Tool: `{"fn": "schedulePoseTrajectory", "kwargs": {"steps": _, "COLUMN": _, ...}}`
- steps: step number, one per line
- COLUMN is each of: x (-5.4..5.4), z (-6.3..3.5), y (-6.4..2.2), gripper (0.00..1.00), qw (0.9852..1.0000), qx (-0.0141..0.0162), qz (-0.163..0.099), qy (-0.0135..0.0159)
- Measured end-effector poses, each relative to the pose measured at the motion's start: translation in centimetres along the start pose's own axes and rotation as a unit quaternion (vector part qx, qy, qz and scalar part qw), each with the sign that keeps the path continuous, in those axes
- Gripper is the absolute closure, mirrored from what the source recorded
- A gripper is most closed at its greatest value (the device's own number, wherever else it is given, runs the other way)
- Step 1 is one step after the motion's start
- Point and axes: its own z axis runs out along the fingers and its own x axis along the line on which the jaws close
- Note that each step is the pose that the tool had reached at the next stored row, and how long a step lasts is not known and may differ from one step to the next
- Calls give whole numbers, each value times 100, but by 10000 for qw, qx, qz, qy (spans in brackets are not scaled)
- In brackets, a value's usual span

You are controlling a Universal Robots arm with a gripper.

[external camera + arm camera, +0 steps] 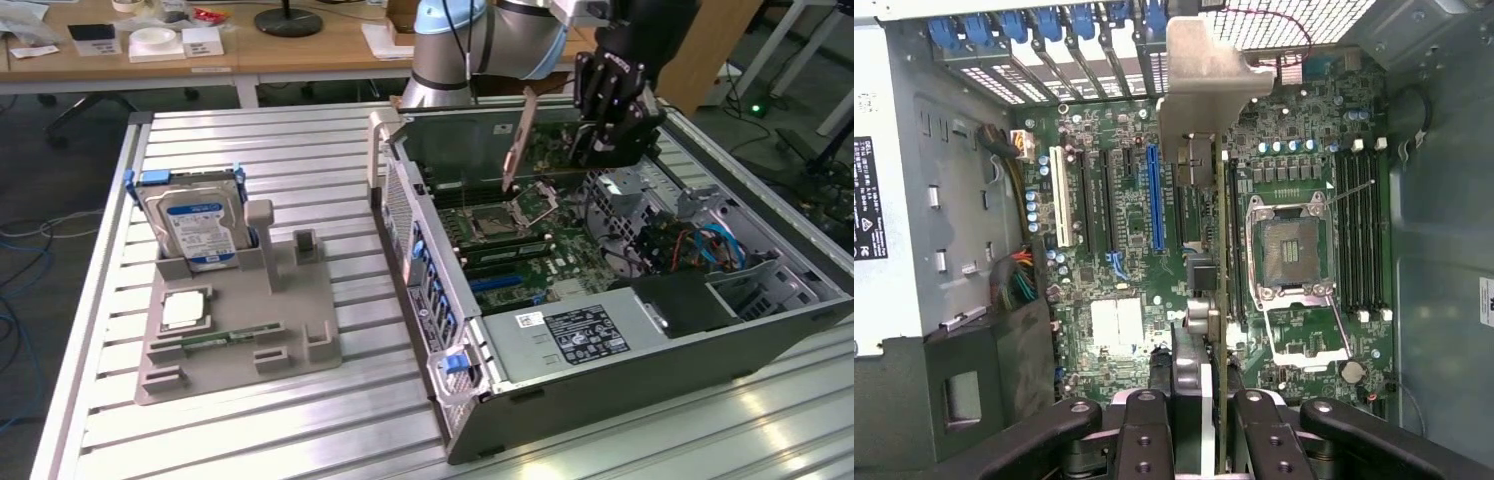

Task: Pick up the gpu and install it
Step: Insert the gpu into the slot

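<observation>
ARM HOLDS CARD OVER OPEN PC: The robot's pincer (603,148), clenched on the gpu (1206,90), holds the card on edge above the motherboard (1082,300) of the open computer case (627,385), in the upper right of the exterior view. The edge-down hold apparently keeps its connector edge facing the slots. The card's long axis runs level, with the silver bracket end pointing toward the blue-latched rear openings (1004,28), on the exterior view's left. A hard drive (200,225) stands on the desk (267,140).

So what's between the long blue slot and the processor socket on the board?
The gpu, held edge-on in the fingers, hangs over that stretch in the wrist view.
</observation>
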Motion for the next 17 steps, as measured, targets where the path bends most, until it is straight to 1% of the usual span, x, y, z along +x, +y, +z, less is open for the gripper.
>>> {"fn": "schedulePoseTrajectory", "kwargs": {"steps": 7, "x": -1, "z": 124, "y": 4, "gripper": 72, "qw": 10000, "qx": -14, "qz": -47, "qy": 3}}
{"fn": "schedulePoseTrajectory", "kwargs": {"steps": 17, "x": -9, "z": 288, "y": -4, "gripper": 72, "qw": 9998, "qx": -14, "qz": -191, "qy": 3}}
